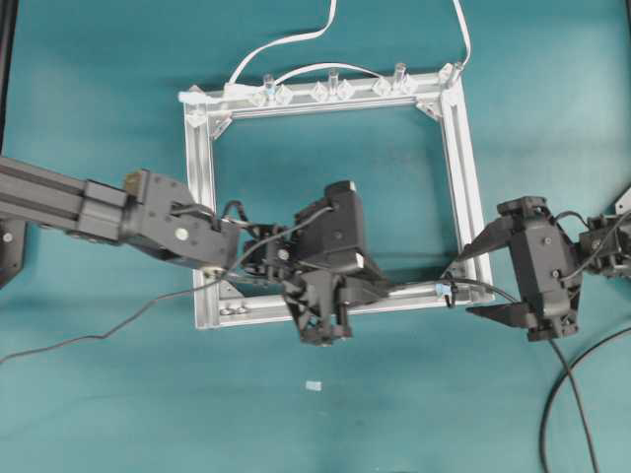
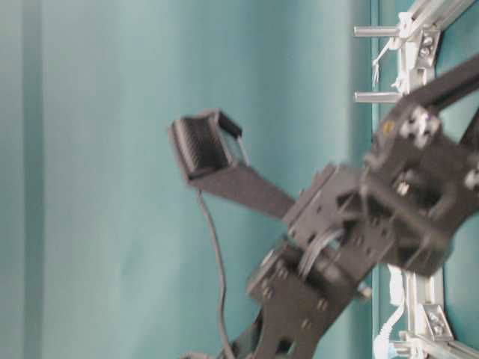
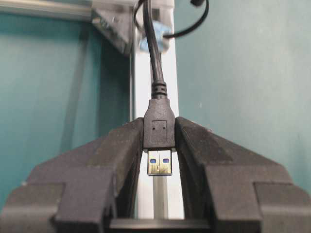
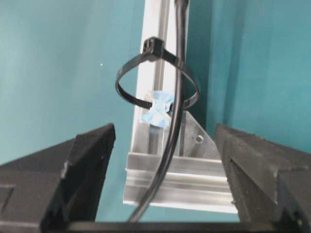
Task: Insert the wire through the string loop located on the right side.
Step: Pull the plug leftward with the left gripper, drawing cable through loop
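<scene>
Left end effector (image 3: 159, 145) clamped on wire (image 3: 154, 53) plug. Wire passes through string loop (image 4: 156, 80) on aluminium frame (image 4: 150, 73). Right end effector (image 4: 163, 179) jaws spread wide, holding nothing.

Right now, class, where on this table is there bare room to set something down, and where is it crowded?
Bare: inside the aluminium frame, toward its top bar, and the mat left of it. Crowded: the bottom bar, where the left gripper grips the wire near the string loop and the right gripper.
</scene>
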